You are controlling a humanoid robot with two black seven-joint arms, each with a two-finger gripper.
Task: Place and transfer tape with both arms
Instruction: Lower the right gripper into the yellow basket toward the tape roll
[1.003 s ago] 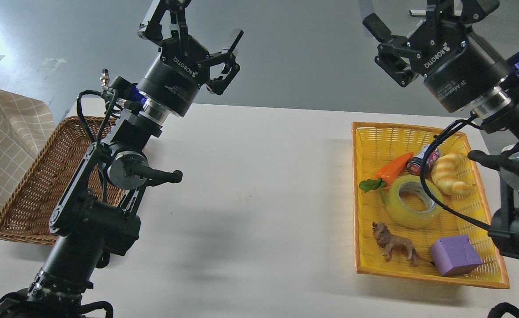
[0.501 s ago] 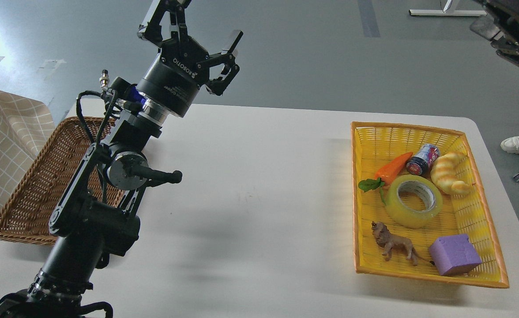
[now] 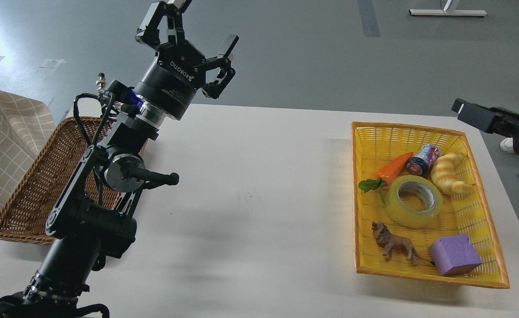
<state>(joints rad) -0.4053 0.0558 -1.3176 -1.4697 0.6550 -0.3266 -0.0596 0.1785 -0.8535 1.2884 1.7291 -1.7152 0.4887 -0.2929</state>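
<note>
The tape (image 3: 414, 201), a translucent yellow roll with a whitish core, lies flat in the middle of the yellow basket (image 3: 403, 126) at the right of the table. My left gripper (image 3: 200, 26) is open and empty, raised high above the table's far left side, far from the tape. My right gripper (image 3: 478, 115) enters from the right edge, level with the basket's far right corner and off to the tape's upper right. Only a dark, flat end of it shows, so its fingers cannot be told apart.
In the yellow basket with the tape are a toy carrot (image 3: 394, 168), a small can (image 3: 423, 160), a yellow croissant toy (image 3: 448, 174), a toy lion (image 3: 394, 245) and a purple block (image 3: 455, 255). A brown wicker basket (image 3: 43, 185) sits at the table's left edge, behind my left arm.
My right arm swung from above the basket's far side out to the top right, and now comes back in lower from the right edge. My left gripper stayed almost still.
</note>
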